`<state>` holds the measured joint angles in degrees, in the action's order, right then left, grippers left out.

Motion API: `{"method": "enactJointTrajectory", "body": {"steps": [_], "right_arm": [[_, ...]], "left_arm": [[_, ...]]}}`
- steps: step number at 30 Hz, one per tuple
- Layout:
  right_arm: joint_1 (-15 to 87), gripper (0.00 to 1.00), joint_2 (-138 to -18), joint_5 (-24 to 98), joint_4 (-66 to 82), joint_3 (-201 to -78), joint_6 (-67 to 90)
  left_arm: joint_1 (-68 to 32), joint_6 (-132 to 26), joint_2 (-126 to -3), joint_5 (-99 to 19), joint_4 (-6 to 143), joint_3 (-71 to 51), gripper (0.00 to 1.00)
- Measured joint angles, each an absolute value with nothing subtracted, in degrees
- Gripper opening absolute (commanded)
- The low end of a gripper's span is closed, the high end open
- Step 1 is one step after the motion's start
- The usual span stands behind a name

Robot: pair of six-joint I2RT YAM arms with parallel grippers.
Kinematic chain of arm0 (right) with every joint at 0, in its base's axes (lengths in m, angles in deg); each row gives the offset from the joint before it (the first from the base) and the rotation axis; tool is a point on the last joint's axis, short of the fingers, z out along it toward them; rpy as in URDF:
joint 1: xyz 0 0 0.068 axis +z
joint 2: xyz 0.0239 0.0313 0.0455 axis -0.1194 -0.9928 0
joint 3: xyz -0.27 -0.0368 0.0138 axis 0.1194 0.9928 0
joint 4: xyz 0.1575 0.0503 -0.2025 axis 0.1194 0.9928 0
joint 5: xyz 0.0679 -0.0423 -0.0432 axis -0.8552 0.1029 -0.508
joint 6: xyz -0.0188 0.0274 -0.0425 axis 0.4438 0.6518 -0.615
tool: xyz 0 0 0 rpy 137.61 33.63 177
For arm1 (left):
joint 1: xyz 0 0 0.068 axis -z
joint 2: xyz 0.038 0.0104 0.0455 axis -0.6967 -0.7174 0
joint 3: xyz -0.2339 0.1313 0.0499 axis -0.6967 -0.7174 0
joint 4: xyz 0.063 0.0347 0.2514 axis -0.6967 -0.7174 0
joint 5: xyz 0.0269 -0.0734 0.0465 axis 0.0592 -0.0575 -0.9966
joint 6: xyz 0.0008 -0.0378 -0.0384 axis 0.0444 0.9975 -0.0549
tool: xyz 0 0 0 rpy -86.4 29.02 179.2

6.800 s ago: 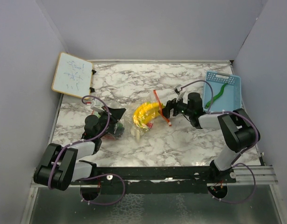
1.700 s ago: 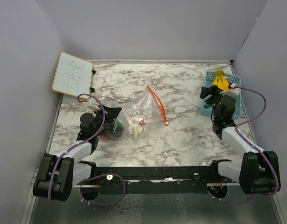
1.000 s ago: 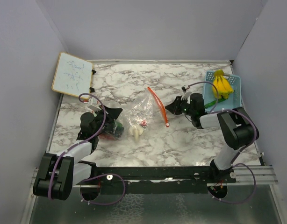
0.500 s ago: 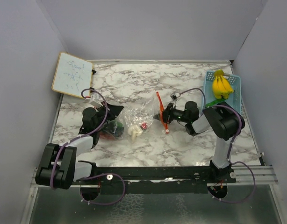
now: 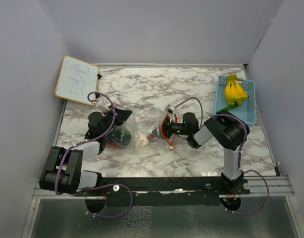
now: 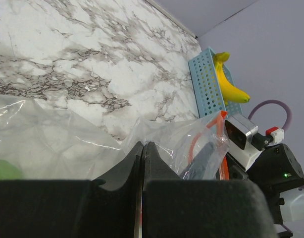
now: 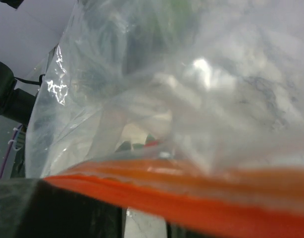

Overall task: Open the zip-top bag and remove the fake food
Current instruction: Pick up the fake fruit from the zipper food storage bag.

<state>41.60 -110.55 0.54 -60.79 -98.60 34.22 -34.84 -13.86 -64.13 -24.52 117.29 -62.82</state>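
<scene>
I am looking into a robotics lab test cell. Blank lavender panels [image 5: 162,34] box in the marble-patterned tabletop [image 5: 191,89] on three sides, a scribbled whiteboard [image 5: 76,79] leans at its far-left corner, and a metal mounting rail [image 5: 167,182] lines its near edge.

Whiteboard [image 5: 76,79] (scribbled on) left, basket [image 5: 244,112] right.

No text, label, brand, number or sign can be read in any view. The only writing stands on the small white dry-erase board with a wooden frame [image 5: 76,79], which leans at the far left corner of the white marble-patterned table top [image 5: 157,89]. The board face carries a few short lines of faint greenish handwritten marks. The strokes are too small and blurred to resolve into letters or digits.
</scene>
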Motion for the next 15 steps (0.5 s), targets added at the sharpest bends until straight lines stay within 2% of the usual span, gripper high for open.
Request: {"method": "enactJointTrajectory", "body": {"steps": [4, 15], "right_arm": [[43.5, 0.43, -112.0, 2.2, -59.2, -99.9, 32.8], [46.5, 0.5, -112.6, 4.3, -55.1, -101.6, 29.7]], "left_arm": [[-34.8, -13.8, -64.1, -24.5, 117.7, -64.0, 0.0], [-34.8, -13.8, -63.1, -24.5, 117.8, -65.8, 0.0]]}}
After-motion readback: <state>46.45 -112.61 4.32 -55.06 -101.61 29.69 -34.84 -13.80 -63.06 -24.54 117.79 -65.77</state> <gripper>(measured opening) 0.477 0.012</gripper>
